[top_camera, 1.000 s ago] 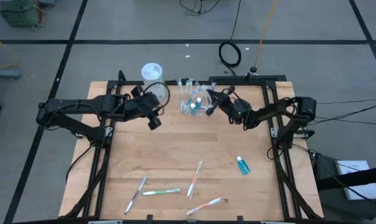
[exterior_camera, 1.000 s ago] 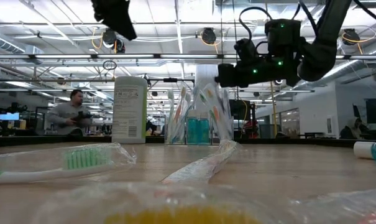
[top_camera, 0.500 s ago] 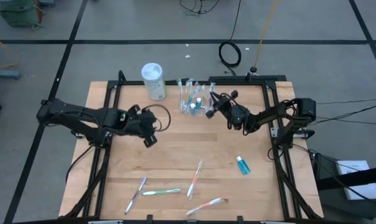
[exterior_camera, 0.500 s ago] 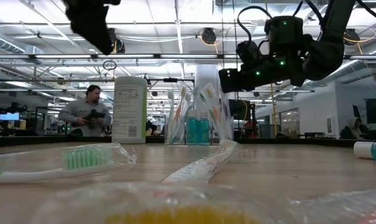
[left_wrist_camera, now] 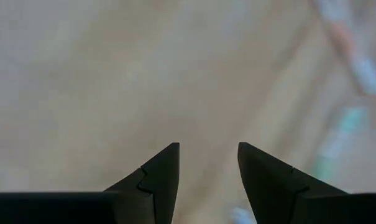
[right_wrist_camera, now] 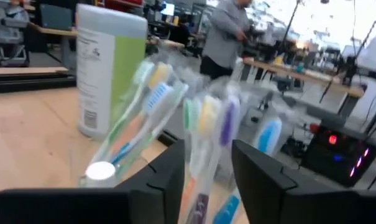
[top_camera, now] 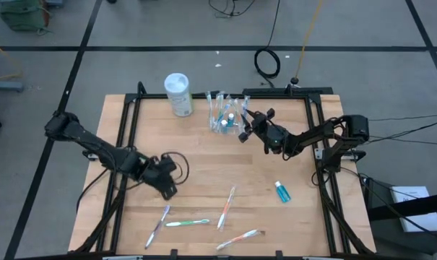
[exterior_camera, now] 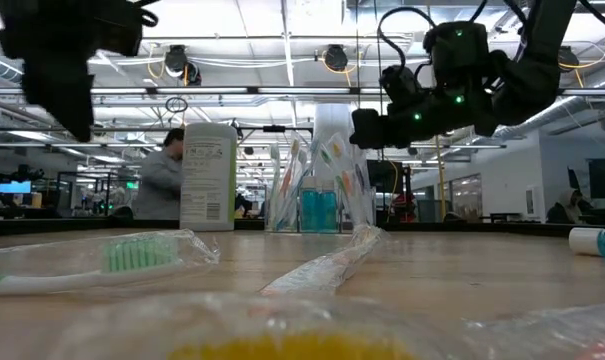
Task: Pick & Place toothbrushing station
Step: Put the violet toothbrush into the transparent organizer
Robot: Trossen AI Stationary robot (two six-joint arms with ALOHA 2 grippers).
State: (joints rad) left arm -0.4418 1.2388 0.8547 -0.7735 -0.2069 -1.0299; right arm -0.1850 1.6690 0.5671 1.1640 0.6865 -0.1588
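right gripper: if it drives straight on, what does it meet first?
Most likely the wrapped toothbrushes standing in the cup; the right gripper, open, points straight at them. The canister sits off to one side.

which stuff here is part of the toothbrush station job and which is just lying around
Job things:
- small clear plastic cup holding wrapped toothbrushes
- loose wrapped pastel toothbrushes
- small blue mouthwash bottle

Lying about:
- tall white cylindrical canister
- coiled black cable on the floor
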